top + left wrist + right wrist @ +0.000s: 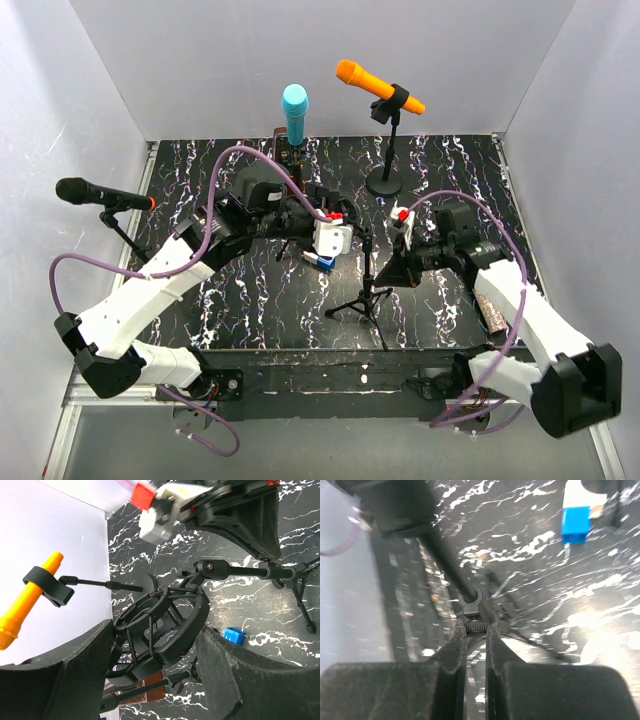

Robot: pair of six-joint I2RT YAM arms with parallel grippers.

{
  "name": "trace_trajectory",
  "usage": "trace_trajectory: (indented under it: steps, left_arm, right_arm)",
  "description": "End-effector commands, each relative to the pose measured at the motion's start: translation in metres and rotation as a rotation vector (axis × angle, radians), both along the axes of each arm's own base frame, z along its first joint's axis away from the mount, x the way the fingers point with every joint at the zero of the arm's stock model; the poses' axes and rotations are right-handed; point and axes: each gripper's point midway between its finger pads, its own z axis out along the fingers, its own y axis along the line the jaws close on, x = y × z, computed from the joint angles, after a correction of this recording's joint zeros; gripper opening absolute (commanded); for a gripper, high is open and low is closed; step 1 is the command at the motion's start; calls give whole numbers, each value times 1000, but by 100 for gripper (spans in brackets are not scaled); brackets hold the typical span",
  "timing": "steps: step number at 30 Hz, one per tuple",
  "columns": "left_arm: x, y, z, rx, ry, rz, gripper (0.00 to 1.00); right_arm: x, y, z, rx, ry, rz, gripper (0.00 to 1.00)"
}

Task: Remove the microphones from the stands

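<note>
Black white-veined tabletop, white walls around. Clamped in left gripper: shock mount. Pinched tight at right gripper tips: knurled knob.

Three microphones: black microphone at left, turquoise microphone far centre, orange microphone far right. One tripod stand bearing one shock mount, centre. Two robot arms: left arm, right arm.

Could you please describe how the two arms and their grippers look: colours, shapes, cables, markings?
The left arm and right arm have white shell links with black joints and bases. A purple cable runs along each. The left gripper and right gripper have dark grey, wedge-shaped fingers; their white housings carry small red parts.
</note>
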Motion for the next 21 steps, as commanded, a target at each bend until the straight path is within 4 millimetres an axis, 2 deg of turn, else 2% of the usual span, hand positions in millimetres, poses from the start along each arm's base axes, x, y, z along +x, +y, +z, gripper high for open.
trace_trajectory:
  steps: [1, 4, 6, 8, 11, 14, 18, 19, 21]
  left_arm:
    - [1, 2, 2, -4, -23, 9, 48]
    - [1, 3, 2, -4, -21, 13, 48]
    - [1, 4, 0, -1, -20, 17, 48]
    - [1, 5, 0, 1, -19, 22, 48]
    - [0, 6, -2, 2, -15, 18, 48]
    - [-2, 6, -2, -1, -14, 13, 48]
    - [-1, 5, -3, -3, -15, 16, 48]
    - [0, 5, -2, -5, -18, 17, 48]
    - [-1, 6, -2, -7, -17, 17, 48]
  right_arm:
    - [0, 4, 1, -118, -532, 138, 1]
    - [26, 3, 6, -159, -950, 80, 1]
    - [40, 5, 21, -172, -1244, 92, 1]
    - [42, 7, 22, -192, -1431, 152, 1]
    - [35, 10, 12, -210, -1643, 275, 1]
    - [24, 14, 11, -187, -1704, 324, 1]
    - [1, 4, -12, -209, -1581, 448, 3]
    - [-4, -1, -13, -218, -1542, 452, 14]
    - [-13, -11, -15, -244, -1443, 448, 42]
